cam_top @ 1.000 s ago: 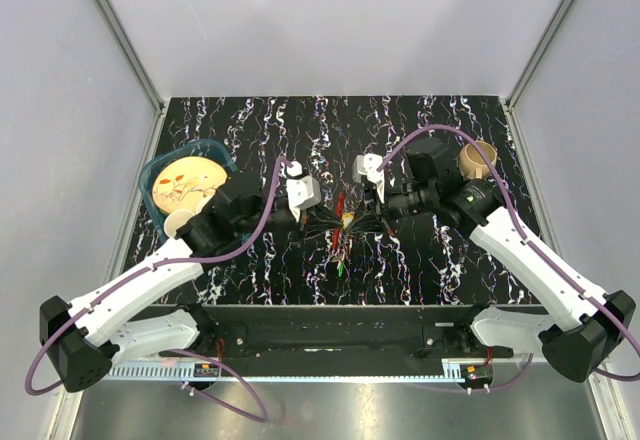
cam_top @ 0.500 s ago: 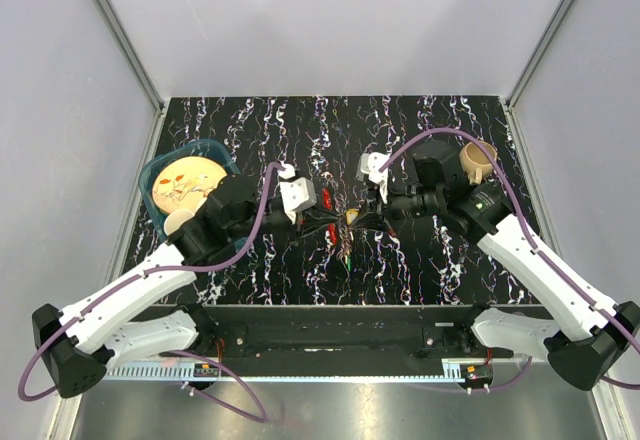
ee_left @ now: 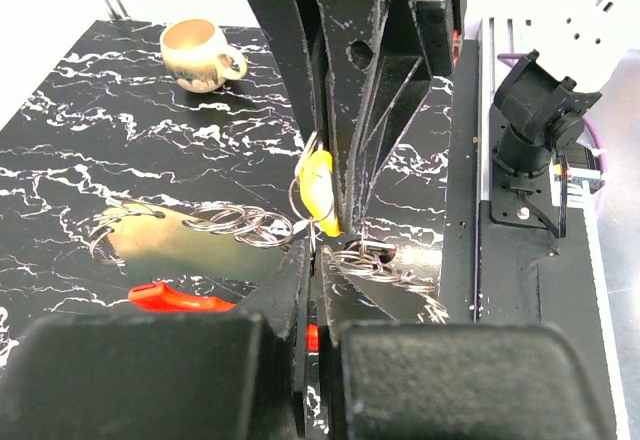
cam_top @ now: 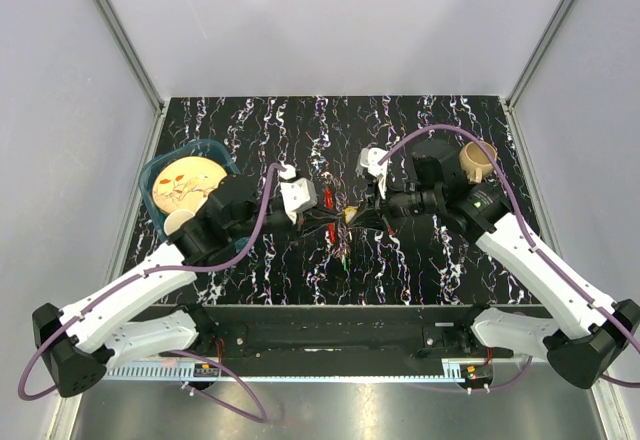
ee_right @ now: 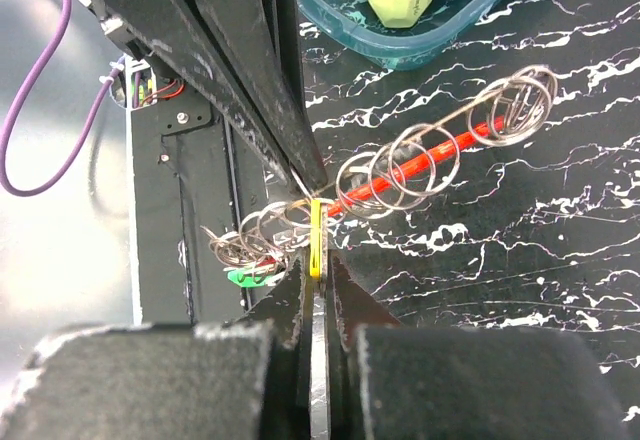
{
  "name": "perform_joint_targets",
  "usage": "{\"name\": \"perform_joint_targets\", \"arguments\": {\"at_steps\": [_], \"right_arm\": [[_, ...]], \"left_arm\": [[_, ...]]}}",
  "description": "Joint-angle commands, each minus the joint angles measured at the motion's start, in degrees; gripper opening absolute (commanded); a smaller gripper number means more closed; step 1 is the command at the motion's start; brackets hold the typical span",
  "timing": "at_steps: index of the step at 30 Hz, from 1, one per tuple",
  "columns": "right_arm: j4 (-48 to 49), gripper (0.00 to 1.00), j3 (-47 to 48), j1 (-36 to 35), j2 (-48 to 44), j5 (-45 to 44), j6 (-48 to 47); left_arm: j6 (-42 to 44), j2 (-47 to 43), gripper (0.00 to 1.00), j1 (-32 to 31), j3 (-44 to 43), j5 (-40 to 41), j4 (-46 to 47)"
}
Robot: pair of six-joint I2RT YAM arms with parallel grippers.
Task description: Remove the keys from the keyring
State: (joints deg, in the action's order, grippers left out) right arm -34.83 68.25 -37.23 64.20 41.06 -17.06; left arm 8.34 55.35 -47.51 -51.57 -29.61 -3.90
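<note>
The keyring point(ee_right: 420, 155) is a string of grey wire loops with a red piece point(ee_right: 470, 137) running along it, held above the table between both grippers. My right gripper point(ee_right: 317, 260) is shut on a yellow-headed key point(ee_right: 316, 230) hanging from the loops. A green-headed key point(ee_right: 240, 277) dangles at the near end. My left gripper point(ee_left: 318, 252) is shut on a thin loop of the keyring point(ee_left: 235, 222), just below the yellow key point(ee_left: 319, 188). In the top view the two grippers point(cam_top: 322, 223) point(cam_top: 358, 217) meet tip to tip at mid-table.
A teal tray point(cam_top: 160, 165) holding a yellow plate and a small cup sits at the left. A tan mug point(cam_top: 476, 158) stands at the right rear. The black rail with the arm bases point(cam_top: 330, 330) runs along the near edge.
The left jaws have closed onto a loop of the keyring. Both grippers and the bundle have shifted a little, and the right gripper has turned slightly.
</note>
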Motion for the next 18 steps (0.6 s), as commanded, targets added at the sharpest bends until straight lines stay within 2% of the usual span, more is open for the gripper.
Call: {"name": "perform_joint_targets", "arguments": {"at_steps": [1,8,13,18], "right_arm": [[2.31,0.0,4.26,-0.03,1.36,-0.37,2.2],[-0.67,0.0,7.33,-0.03,4.26,-2.56,4.4],[-3.75,0.0,9.44,0.14,6.63,-9.75,7.65],[-4.9,0.0,10.85,0.84,8.39,-11.7,10.46]], "left_arm": [[2.21,1.95,0.0,-0.57,-2.21,1.83,-2.33],[4.31,3.36,0.0,-1.8,-2.75,3.59,-3.66],[6.69,1.34,0.0,-2.41,-0.82,2.8,-3.66],[7.4,-0.6,0.0,-2.77,0.86,1.39,-5.14]]}}
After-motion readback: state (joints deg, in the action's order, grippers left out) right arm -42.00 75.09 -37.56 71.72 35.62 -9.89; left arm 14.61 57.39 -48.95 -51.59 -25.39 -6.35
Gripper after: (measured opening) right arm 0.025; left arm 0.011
